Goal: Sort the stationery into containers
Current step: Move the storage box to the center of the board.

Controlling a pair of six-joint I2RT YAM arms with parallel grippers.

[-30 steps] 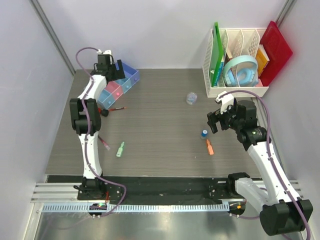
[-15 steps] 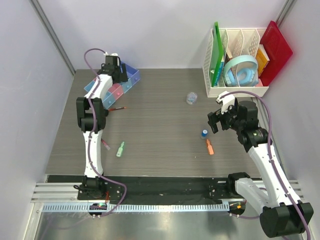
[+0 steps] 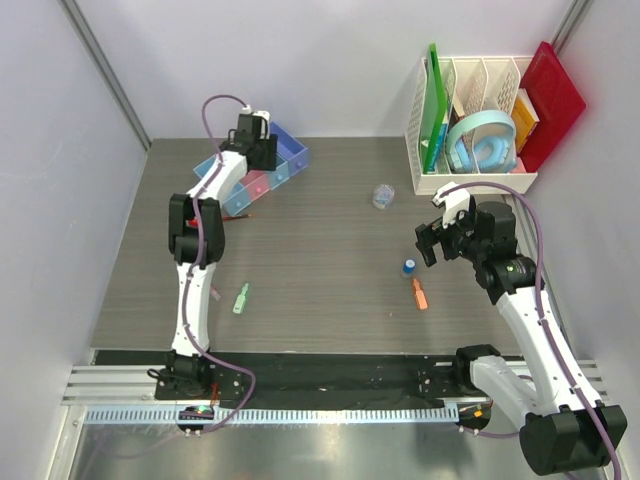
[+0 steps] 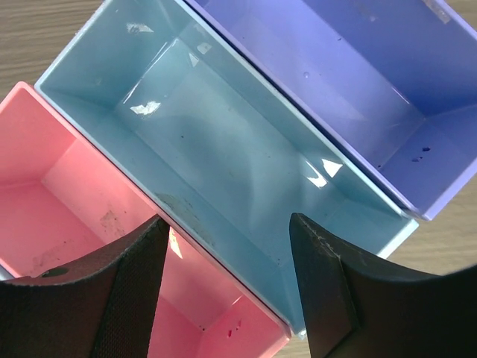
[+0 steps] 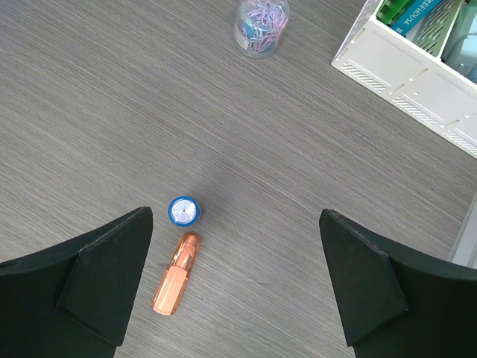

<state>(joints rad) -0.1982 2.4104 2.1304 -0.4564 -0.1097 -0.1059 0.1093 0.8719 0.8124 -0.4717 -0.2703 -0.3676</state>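
The four joined bins (image 3: 285,152) lie at the back left. My left gripper (image 3: 260,160) is over them. In the left wrist view my left gripper (image 4: 227,218) straddles a near corner of the middle light-blue bin (image 4: 223,142). One finger is in the pink bin (image 4: 52,171), the other in the light-blue bin; the purple-blue bin (image 4: 358,60) is beside. My right gripper (image 3: 432,240) is open and empty above the blue-capped piece (image 5: 183,210) and orange marker (image 5: 173,282). The clear round piece (image 5: 259,22), green marker (image 3: 241,298) and dark red pen (image 3: 240,215) lie loose.
A white slotted rack (image 3: 470,180) with green and red boards and a light-blue ring stands at the back right; its corner shows in the right wrist view (image 5: 417,74). A small reddish piece (image 3: 213,293) lies by the left arm. Grey walls stand on both sides.
My left gripper has moved to the right and the row of bins has slid and turned with it. The right arm and the loose items have not moved.
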